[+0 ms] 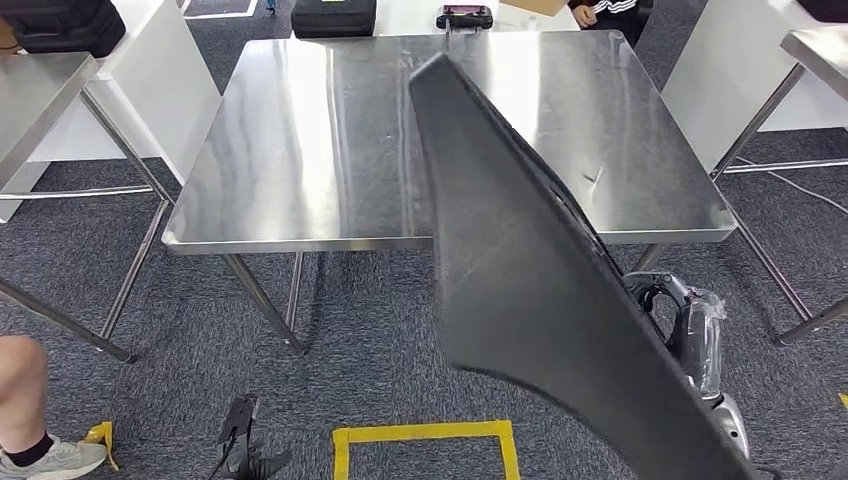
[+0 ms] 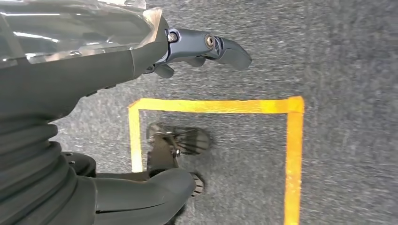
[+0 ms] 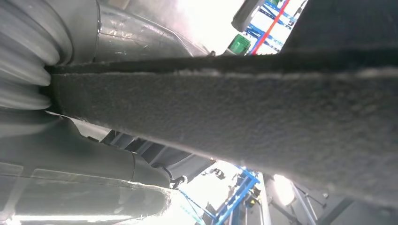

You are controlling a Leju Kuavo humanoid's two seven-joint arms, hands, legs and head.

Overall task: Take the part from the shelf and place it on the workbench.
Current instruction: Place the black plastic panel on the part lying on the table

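The robot's right hand grips a large, dark felt-textured curved panel, tilted above the near edge of the shiny steel table; left hand hangs empty, fingers apart

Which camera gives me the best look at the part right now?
The head view: the part shows nearly whole, tilted above the workbench edge. The right wrist view shows a close, fuzzy strip of it against the right robot hand. The left wrist view looks at floor.
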